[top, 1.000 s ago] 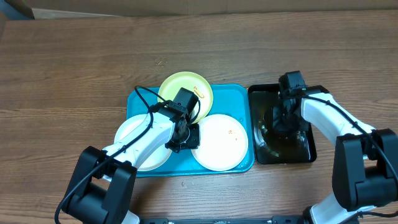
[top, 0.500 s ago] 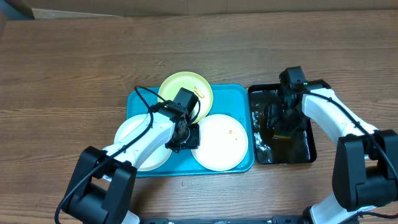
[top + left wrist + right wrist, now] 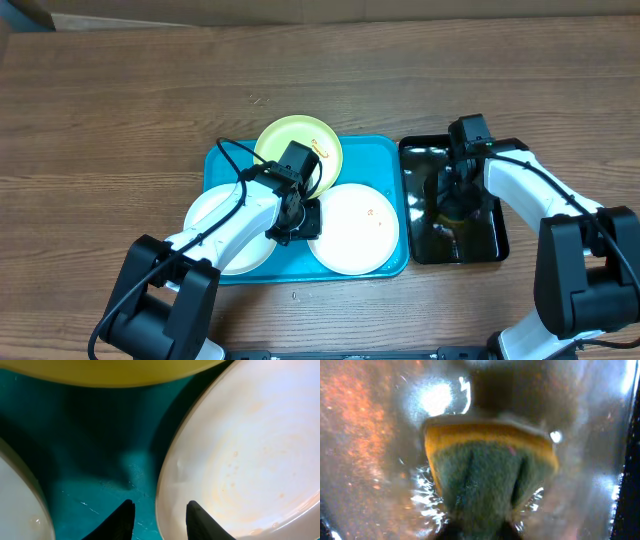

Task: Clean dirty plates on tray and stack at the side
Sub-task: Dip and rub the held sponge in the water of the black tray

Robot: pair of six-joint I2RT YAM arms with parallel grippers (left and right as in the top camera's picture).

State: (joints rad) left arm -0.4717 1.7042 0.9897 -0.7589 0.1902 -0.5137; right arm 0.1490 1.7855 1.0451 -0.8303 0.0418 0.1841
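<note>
The turquoise tray [image 3: 390,160] lies on the wooden table [image 3: 120,120] and carries all three plates. The pale yellow-green plate [image 3: 290,140] sits at the tray's far edge and hangs out over it, with a small orange-brown mark near its rim. One white plate [image 3: 215,235] overhangs the tray's left edge. The other white plate [image 3: 355,230] fills the tray's near right corner and is dotted with orange specks.

The left fingers [image 3: 125,520] are down at the tray's middle, between the three plates. They are parted and stand astride the rim of the speckled white plate, one tip over bare tray and the other over the plate's inside. A strip of tray shows between the outer tip and the rim, so the rim is not pinched.

Just right of the tray stands a black tray [image 3: 490,240] holding shallow water. There the right fingers [image 3: 456,192] are clenched on a sponge [image 3: 490,470], yellow with a green scouring face, down in the wet.
</note>
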